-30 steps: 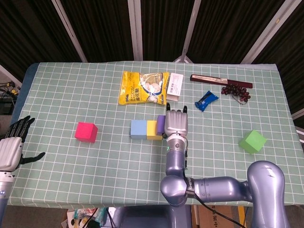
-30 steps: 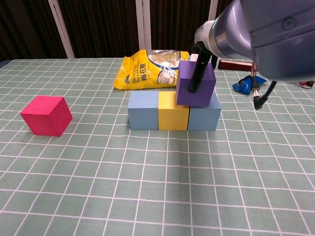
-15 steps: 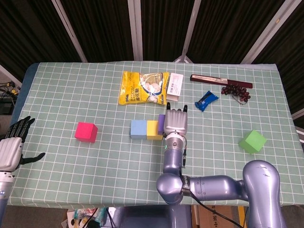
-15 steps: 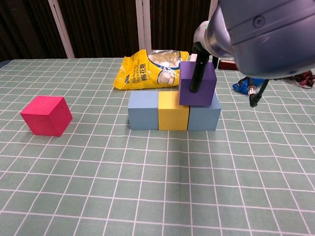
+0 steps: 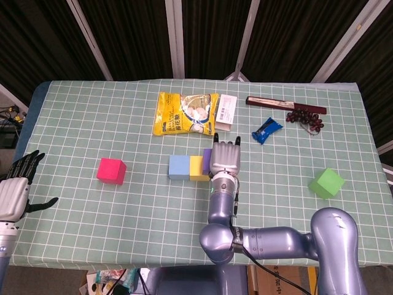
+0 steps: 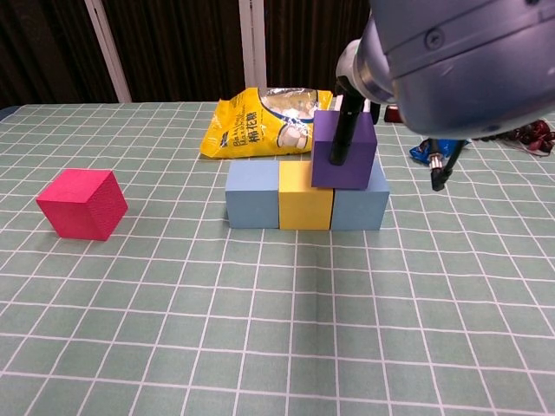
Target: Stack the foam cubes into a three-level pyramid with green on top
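Chest view alone shows us the purple cube [image 6: 345, 159] just above the base row, right hand [image 5: 225, 158] fingers [image 6: 341, 143] grasping it, head view alone the green cube [image 5: 326, 183], left hand [image 5: 15, 190] released.

table with green checked cloth [image 5: 92, 117], cube row [image 6: 303, 206] at centre, pink cube [image 5: 111, 170] left of it, green cube [image 5: 326, 183] far right, yellow snack bag [image 5: 183, 113] behind it, white card [image 5: 226, 112], blue wrapper [image 5: 266, 130], dark box [image 5: 285, 105], grapes [image 5: 306, 119] right of the bag

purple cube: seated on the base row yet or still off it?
Still off it. In the chest view the purple cube is just above the yellow cube and the right-end blue cube; the right hand holds it.
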`<action>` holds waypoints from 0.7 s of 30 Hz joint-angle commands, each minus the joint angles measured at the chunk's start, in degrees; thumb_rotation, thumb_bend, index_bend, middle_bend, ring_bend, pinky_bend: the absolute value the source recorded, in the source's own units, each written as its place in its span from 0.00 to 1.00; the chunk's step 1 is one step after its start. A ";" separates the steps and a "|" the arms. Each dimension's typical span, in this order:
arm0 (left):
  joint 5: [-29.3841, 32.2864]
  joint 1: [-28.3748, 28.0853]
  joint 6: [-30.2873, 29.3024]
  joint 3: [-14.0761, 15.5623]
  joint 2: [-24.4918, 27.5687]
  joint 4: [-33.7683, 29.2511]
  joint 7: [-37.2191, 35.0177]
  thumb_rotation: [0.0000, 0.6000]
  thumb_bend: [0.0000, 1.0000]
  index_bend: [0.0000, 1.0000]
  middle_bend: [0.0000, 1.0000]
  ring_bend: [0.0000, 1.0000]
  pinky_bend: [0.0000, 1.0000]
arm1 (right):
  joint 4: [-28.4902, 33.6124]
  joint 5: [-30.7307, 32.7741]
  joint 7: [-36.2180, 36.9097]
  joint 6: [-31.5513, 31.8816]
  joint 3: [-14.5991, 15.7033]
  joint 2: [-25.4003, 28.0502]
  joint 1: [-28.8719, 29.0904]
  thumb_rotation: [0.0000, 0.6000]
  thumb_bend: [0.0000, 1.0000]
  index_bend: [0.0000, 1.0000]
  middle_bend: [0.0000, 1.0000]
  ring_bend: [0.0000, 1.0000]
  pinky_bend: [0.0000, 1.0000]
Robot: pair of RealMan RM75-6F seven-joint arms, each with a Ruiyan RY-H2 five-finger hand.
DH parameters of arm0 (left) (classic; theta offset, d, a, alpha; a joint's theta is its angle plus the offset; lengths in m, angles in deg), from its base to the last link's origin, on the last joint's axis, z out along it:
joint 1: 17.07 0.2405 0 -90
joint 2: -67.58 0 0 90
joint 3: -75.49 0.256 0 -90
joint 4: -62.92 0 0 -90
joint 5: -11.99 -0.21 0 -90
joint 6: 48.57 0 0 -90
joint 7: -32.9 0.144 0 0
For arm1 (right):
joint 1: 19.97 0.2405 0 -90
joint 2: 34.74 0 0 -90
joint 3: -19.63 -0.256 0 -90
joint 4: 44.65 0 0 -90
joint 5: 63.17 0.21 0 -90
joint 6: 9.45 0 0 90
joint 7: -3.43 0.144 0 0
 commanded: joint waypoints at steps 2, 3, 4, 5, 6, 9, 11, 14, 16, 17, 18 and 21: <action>-0.08 -0.01 -0.02 0.01 0.02 0.02 -0.05 1.00 0.03 0.00 0.00 0.00 0.00 | 0.00 0.06 -0.11 0.07 -0.06 -0.26 0.07 1.00 0.22 0.04 0.49 0.27 0.00; -0.10 0.00 -0.03 0.02 0.04 0.02 -0.09 1.00 0.03 0.00 0.00 0.00 0.00 | -0.02 0.05 -0.14 0.10 -0.08 -0.34 0.08 1.00 0.22 0.04 0.49 0.26 0.00; -0.12 0.00 -0.03 0.01 0.06 0.05 -0.13 1.00 0.03 0.00 0.00 0.00 0.00 | -0.02 -0.03 -0.18 0.11 -0.07 -0.40 0.10 1.00 0.22 0.04 0.49 0.26 0.00; -0.12 0.00 -0.05 0.00 0.06 0.07 -0.17 1.00 0.03 0.00 0.00 0.00 0.00 | -0.01 -0.07 -0.20 0.11 -0.07 -0.42 0.11 1.00 0.22 0.04 0.49 0.26 0.00; -0.12 0.02 -0.07 0.00 0.06 0.08 -0.24 1.00 0.03 0.00 0.00 0.00 0.00 | 0.00 -0.12 -0.23 0.15 -0.09 -0.43 0.10 1.00 0.22 0.05 0.49 0.27 0.00; -0.12 0.03 -0.04 0.02 0.08 0.14 -0.37 1.00 0.03 0.00 0.00 0.00 0.00 | 0.05 -0.31 -0.28 0.28 -0.19 -0.43 0.09 1.00 0.22 0.05 0.49 0.26 0.00; -0.16 0.02 -0.02 0.03 0.08 0.16 -0.40 1.00 0.03 0.00 0.00 0.00 0.00 | 0.11 -0.30 -0.35 0.34 -0.29 -0.41 0.07 1.00 0.22 0.05 0.49 0.26 0.00; -0.23 0.01 -0.01 0.06 0.09 0.15 -0.40 1.00 0.03 0.00 0.00 0.00 0.00 | 0.16 -0.28 -0.38 0.33 -0.38 -0.46 -0.01 1.00 0.22 0.05 0.49 0.26 0.00; -0.27 0.02 -0.03 0.08 0.09 0.15 -0.37 1.00 0.03 0.00 0.00 0.00 0.00 | 0.15 -0.29 -0.46 0.28 -0.32 -0.50 -0.05 1.00 0.22 0.05 0.49 0.27 0.00; -0.27 0.03 -0.07 0.08 0.08 0.14 -0.38 1.00 0.03 0.00 0.00 0.00 0.00 | 0.16 -0.29 -0.45 0.26 -0.30 -0.54 -0.10 1.00 0.22 0.04 0.49 0.27 0.00; -0.27 0.03 -0.11 0.04 0.07 0.16 -0.37 1.00 0.03 0.00 0.00 0.00 0.00 | 0.16 -0.28 -0.41 0.20 -0.32 -0.61 -0.14 1.00 0.22 0.04 0.49 0.27 0.00; -0.24 0.04 -0.09 0.06 0.05 0.20 -0.38 1.00 0.03 0.00 0.00 0.00 0.00 | 0.10 -0.40 -0.30 0.07 -0.32 -0.76 -0.17 1.00 0.22 0.04 0.49 0.27 0.00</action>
